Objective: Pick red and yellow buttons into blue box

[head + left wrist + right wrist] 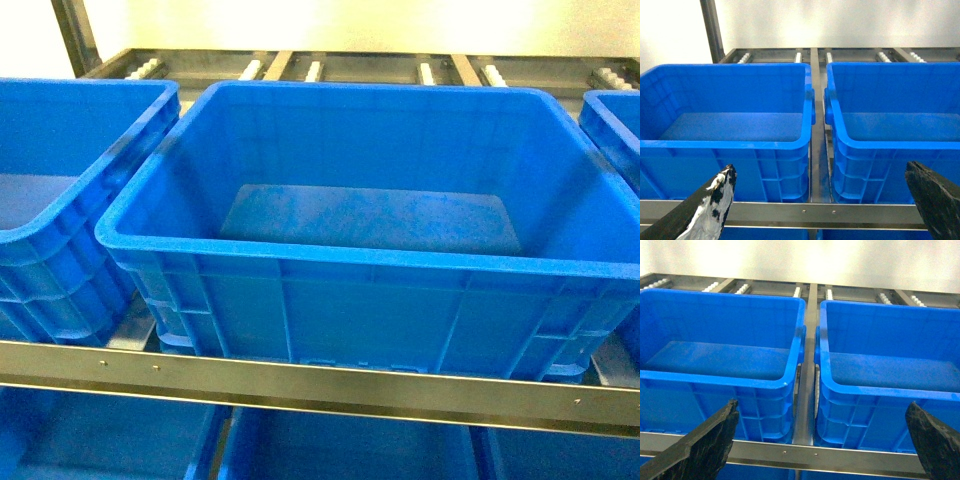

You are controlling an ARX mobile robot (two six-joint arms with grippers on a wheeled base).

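In the head view a large blue box [370, 220] sat in the middle of a metal rack [320, 385], its front wall just behind the rack's front rail. Its floor was bare and nothing lay inside it. A second blue box [60, 190] stood just beside it on the left, and the corner of a third [612, 125] showed at the right edge. Behind them ran roller tracks [315, 70] along the back of the rack. More blue boxes [340, 450] showed on the level below the rail.

No arm appeared in the head view. The left wrist camera looked over the left gripper [825, 212] at two boxes side by side, parted by a metal divider [815, 100]. Its fingers [715, 205] were spread far apart, one at each lower corner of the picture, and held nothing; the left finger's tip was scuffed white. The right gripper [825, 450] in the right wrist view was likewise wide apart, its dark fingers [710, 450] holding nothing, facing two boxes across the front rail.

Neither the red nor the yellow button could be seen in any view, so I cannot tell where they were.
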